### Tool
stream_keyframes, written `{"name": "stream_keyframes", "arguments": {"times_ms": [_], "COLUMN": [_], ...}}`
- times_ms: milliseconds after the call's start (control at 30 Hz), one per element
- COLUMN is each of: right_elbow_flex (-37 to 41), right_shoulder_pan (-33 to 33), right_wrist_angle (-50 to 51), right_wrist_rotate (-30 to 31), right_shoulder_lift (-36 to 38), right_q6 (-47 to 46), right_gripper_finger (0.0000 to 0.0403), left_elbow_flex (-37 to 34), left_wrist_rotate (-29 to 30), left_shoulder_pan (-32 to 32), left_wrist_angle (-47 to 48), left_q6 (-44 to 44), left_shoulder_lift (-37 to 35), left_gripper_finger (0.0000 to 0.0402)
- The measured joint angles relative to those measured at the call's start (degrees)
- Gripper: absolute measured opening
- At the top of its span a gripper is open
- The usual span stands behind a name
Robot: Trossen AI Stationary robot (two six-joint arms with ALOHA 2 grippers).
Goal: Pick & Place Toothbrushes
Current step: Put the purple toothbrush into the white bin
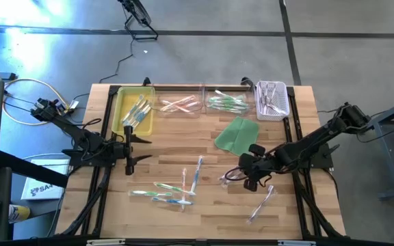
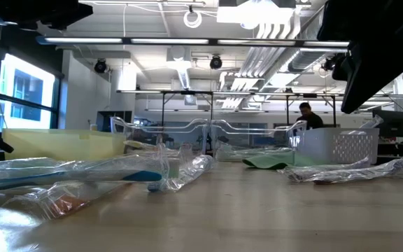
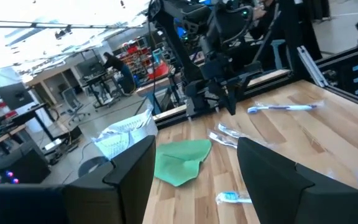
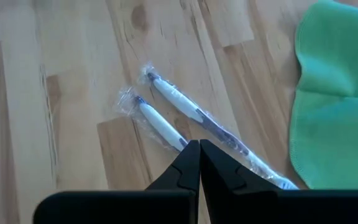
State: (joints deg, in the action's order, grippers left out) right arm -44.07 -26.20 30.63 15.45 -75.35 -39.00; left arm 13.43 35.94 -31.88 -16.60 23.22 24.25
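Note:
Several wrapped toothbrushes lie loose on the wooden table, among them one (image 1: 197, 171) near the middle, a group (image 1: 163, 191) at the near left and one (image 1: 262, 203) at the near right. My right gripper (image 1: 239, 175) is shut with nothing in it and tilts down over two toothbrushes (image 4: 160, 124) (image 4: 197, 115) lying side by side next to the green cloth (image 1: 237, 134). It hangs clear of the table. My left gripper (image 1: 142, 150) stands open and level at the table's left, holding nothing.
Along the far edge stand a yellow tray (image 1: 123, 116) holding toothbrushes, two clear trays (image 1: 181, 113) (image 1: 226, 111) with toothbrushes in them, and a white basket (image 1: 272, 116). A black frame runs along the table's sides. A person shows far behind the table in the low view.

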Motion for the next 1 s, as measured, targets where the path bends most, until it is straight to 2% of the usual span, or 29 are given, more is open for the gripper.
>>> {"name": "stream_keyframes", "arguments": {"times_ms": [333,1000], "right_elbow_flex": [0.0,0.0], "right_shoulder_pan": [0.0,0.0], "right_wrist_angle": [0.0,0.9], "right_wrist_rotate": [2.7,2.6], "right_shoulder_lift": [0.0,0.0], "right_q6": [0.3,-0.4], "right_gripper_finger": [0.0004,0.0004], "left_elbow_flex": [0.0,0.0], "left_wrist_rotate": [0.0,0.9], "left_shoulder_pan": [0.0,0.0], "left_wrist_angle": [0.0,0.0], "left_q6": [-0.6,-0.6], "left_shoulder_lift": [0.0,0.0], "left_gripper_finger": [0.022,0.022]}}
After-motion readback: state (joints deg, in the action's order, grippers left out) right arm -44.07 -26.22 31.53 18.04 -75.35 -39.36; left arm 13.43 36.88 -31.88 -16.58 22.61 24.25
